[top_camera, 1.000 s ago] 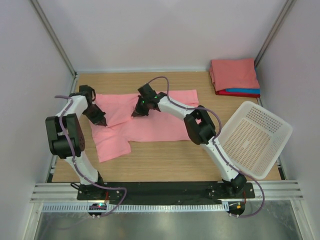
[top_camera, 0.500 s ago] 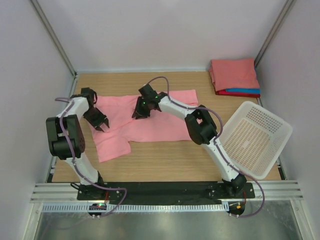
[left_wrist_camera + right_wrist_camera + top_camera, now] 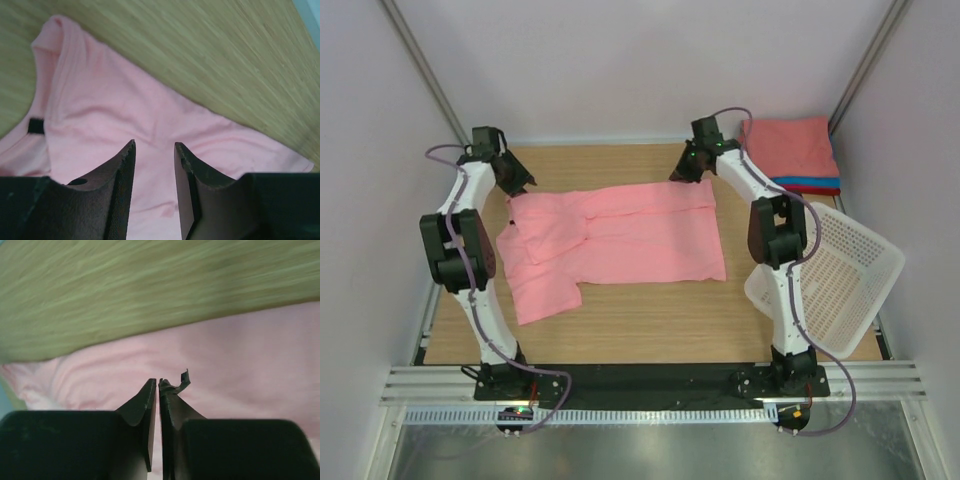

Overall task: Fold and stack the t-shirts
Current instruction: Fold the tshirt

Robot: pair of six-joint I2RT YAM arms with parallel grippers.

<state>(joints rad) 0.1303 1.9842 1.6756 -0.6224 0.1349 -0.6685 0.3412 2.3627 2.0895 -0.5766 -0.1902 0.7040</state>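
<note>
The left gripper [image 3: 154,145] stands open, with a clear gap between its two fingers and nothing in that gap. It is positioned over the far left corner of the pink t-shirt [image 3: 125,115]. A small dark label [image 3: 35,125] is visible on the cloth to the left of the fingers. The right gripper [image 3: 158,382] is closed to a hairline slit. No fold of cloth is visible between the fingers, and only a small ragged sliver projects at the tip. It is positioned over the far right edge of the same garment. In the overhead view, the pink t-shirt [image 3: 620,235] lies spread across the middle of the wooden table [image 3: 650,320], with one sleeve reaching toward the near left. The left gripper [image 3: 518,180] and the right gripper [image 3: 682,170] are located at its two far corners. The folded stack [image 3: 790,148] is located in the far right corner, well apart from the spread garment. Its top layer is salmon; red and blue edges show beneath. The white mesh basket [image 3: 840,265] sits tilted at the right edge, with its perforated floor partly in view.
</note>
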